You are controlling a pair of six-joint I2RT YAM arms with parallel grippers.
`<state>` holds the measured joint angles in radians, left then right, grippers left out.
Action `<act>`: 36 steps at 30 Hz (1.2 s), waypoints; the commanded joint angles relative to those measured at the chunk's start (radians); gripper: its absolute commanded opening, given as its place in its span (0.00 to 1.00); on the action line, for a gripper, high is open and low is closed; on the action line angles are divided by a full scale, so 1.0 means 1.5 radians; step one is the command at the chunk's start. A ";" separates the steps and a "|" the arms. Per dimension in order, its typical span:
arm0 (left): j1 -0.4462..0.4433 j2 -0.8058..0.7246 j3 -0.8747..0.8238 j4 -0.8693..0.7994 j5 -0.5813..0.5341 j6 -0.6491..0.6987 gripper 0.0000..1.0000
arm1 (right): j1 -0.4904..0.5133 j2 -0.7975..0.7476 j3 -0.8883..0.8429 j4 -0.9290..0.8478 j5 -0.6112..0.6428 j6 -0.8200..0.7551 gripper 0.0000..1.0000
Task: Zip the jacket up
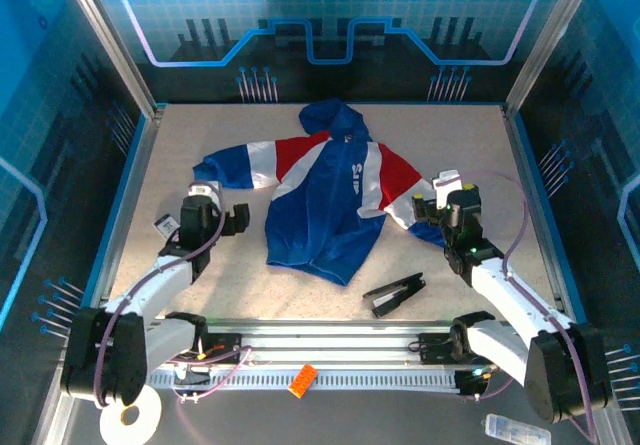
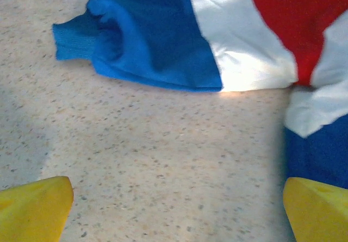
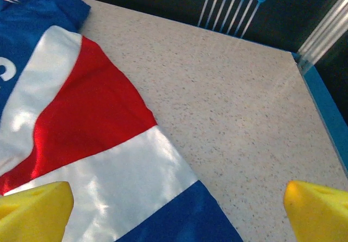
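Both arms reach forward from the near edge, elbows low. The left gripper [image 2: 176, 204] hangs wide open, empty, near one sleeve of the jacket [image 1: 320, 205], which lies spread mid-table. The right gripper [image 3: 176, 209] gapes empty over the other sleeve.

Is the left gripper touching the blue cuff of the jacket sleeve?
Apart. In the left wrist view, bare table separates the left gripper from the cuff.
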<state>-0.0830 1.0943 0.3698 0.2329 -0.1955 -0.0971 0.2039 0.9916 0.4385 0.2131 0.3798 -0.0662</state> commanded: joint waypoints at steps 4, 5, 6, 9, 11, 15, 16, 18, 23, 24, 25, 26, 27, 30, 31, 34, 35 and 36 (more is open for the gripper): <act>0.015 0.085 -0.072 0.347 -0.049 0.018 0.99 | -0.024 0.027 -0.044 0.140 0.019 0.028 1.00; 0.015 0.092 -0.071 0.357 -0.041 0.020 0.99 | -0.026 0.031 -0.056 0.165 0.014 0.030 1.00; 0.015 0.101 -0.071 0.373 -0.034 0.025 0.99 | -0.028 0.034 -0.071 0.199 0.012 0.037 1.00; 0.017 0.133 -0.069 0.422 -0.027 0.035 0.99 | -0.040 0.046 -0.108 0.278 0.005 0.058 1.00; 0.018 0.151 -0.063 0.440 -0.018 0.049 0.99 | -0.054 0.061 -0.121 0.306 -0.008 0.074 1.00; 0.029 0.207 -0.069 0.513 -0.009 0.061 0.99 | -0.076 0.112 -0.137 0.363 -0.048 0.078 1.00; 0.033 0.229 -0.074 0.546 -0.010 0.056 0.99 | -0.081 0.127 -0.144 0.394 -0.057 0.078 1.00; 0.038 0.265 -0.085 0.602 -0.010 0.049 0.99 | -0.086 0.145 -0.149 0.433 -0.071 0.077 1.00; 0.038 0.317 -0.099 0.675 -0.018 0.048 0.99 | -0.107 0.207 -0.147 0.516 -0.108 0.079 1.00; 0.039 0.314 -0.094 0.661 -0.026 0.044 0.99 | -0.113 0.230 -0.147 0.537 -0.117 0.090 1.00; 0.040 0.317 -0.088 0.658 -0.027 0.045 0.99 | -0.117 0.253 -0.149 0.567 -0.124 0.095 1.00; 0.039 0.315 -0.083 0.643 -0.029 0.045 0.99 | -0.118 0.274 -0.153 0.595 -0.126 0.098 1.00; 0.039 0.310 -0.072 0.618 -0.030 0.043 0.99 | -0.118 0.296 -0.156 0.623 -0.127 0.100 1.00; 0.039 0.307 -0.039 0.551 -0.022 0.045 0.99 | -0.118 0.370 -0.159 0.702 -0.136 0.098 1.00; 0.039 0.308 -0.026 0.527 -0.020 0.045 0.99 | -0.119 0.384 -0.160 0.727 -0.136 0.095 1.00; 0.039 0.307 -0.004 0.487 -0.022 0.045 0.99 | -0.120 0.366 -0.144 0.669 -0.126 0.104 1.00; 0.039 0.307 -0.004 0.487 -0.023 0.045 0.99 | -0.119 0.368 -0.136 0.659 -0.132 0.099 1.00; 0.039 0.307 -0.004 0.486 -0.023 0.045 0.99 | -0.119 0.362 -0.122 0.623 -0.138 0.096 1.00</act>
<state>-0.0341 1.5700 0.3473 1.0130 -0.2314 -0.0422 0.0380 1.5490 0.2169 1.1343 0.1905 0.0723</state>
